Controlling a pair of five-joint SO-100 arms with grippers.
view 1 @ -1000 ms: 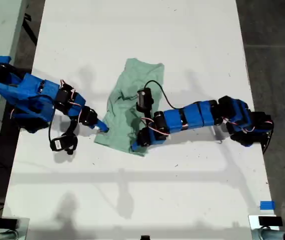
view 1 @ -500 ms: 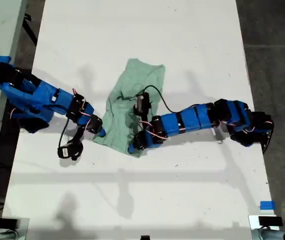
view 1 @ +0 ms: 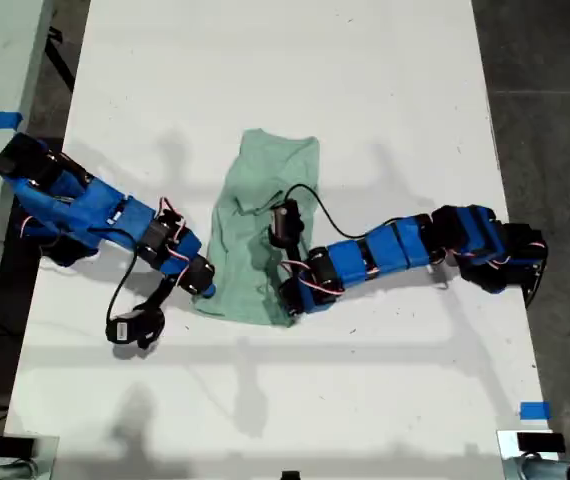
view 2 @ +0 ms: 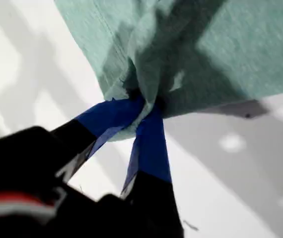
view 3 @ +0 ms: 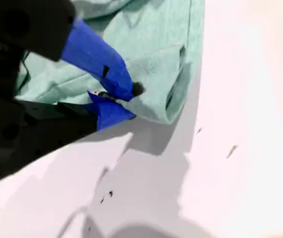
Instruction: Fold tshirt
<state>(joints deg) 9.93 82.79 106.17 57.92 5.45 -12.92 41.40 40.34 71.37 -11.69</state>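
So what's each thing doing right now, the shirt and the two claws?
tshirt: lying on the white table, folded into a narrow, wrinkled strip, pinched at two edge spots.
my first gripper: shut on a bunched bit of the shirt's edge.
my second gripper: shut on the shirt's edge near a folded corner.

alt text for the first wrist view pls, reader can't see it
My first gripper pinches a bunched edge of the pale mint-green tshirt, its two blue-taped fingers closed together on the cloth. The rest of the tshirt spreads beyond them over a white table crossed by soft shadows.
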